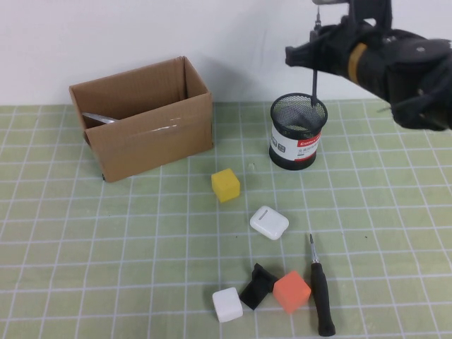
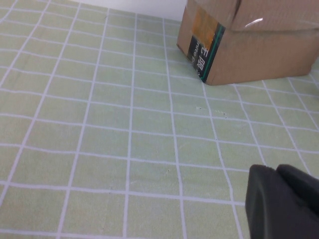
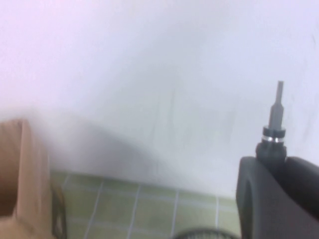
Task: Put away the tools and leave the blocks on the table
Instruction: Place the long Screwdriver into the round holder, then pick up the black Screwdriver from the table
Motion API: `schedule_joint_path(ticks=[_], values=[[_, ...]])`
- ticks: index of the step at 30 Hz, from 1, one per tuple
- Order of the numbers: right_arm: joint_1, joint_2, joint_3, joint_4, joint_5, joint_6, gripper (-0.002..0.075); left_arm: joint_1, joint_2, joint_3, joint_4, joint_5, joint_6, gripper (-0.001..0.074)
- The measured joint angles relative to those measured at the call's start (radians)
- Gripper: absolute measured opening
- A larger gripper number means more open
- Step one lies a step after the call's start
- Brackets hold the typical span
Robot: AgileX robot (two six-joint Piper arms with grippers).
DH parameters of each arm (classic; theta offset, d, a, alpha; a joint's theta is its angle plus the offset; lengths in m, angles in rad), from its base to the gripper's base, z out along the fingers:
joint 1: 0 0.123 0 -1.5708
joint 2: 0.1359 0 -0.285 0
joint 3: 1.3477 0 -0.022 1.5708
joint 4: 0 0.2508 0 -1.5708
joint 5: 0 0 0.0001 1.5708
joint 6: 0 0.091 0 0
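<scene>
My right gripper (image 1: 316, 48) is shut on the thin black pen-like driver (image 1: 314, 86) and holds it upright over the black mesh cup (image 1: 297, 132). The driver's lower end is inside the cup. In the right wrist view its metal tip (image 3: 277, 107) sticks out past the gripper (image 3: 274, 164). The thick black-handled screwdriver (image 1: 321, 289) lies on the mat at the front right. A silver metal piece (image 1: 99, 119) shows inside the cardboard box (image 1: 152, 138). The yellow block (image 1: 225, 185), white block (image 1: 227, 304) and orange block (image 1: 292, 292) sit on the mat. My left gripper (image 2: 279, 172) is shut and empty, low over the mat well short of the box.
A white rounded case (image 1: 269, 222) lies mid-table. A black wedge (image 1: 256, 286) sits between the white and orange blocks. The box corner (image 2: 209, 55) shows in the left wrist view. The green gridded mat (image 1: 85, 247) covers the table.
</scene>
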Motion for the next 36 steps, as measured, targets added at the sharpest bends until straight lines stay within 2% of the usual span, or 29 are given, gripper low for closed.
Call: schedule_joint_path(ticks=[7,14,17,25,28,32,36], values=[[0.000,0.074,-0.044,0.000,0.056,-0.059,0.0022,0.000,0.000,0.000,0.000,0.000,0.000,-0.0004],[0.000,0.092,-0.044,-0.002,0.104,-0.061,0.0177,0.000,0.000,0.000,0.000,0.000,0.000,-0.0004],[0.000,0.088,-0.044,-0.002,0.102,-0.061,0.0197,0.000,0.000,0.000,0.000,0.000,0.000,-0.0004],[0.000,0.013,-0.044,0.000,-0.013,-0.070,0.0184,0.000,0.000,0.000,0.000,0.000,0.000,-0.0004],[0.000,-0.056,-0.042,0.000,-0.136,-0.078,0.0123,0.000,0.000,0.000,0.000,0.000,0.000,-0.0004],[0.000,-0.148,-0.042,-0.002,-0.268,-0.118,0.0002,0.000,0.000,0.000,0.000,0.000,0.000,-0.0004],[0.000,-0.220,-0.042,-0.002,-0.241,-0.258,-0.0006,-0.002,0.000,0.000,0.000,0.000,0.000,-0.0004]])
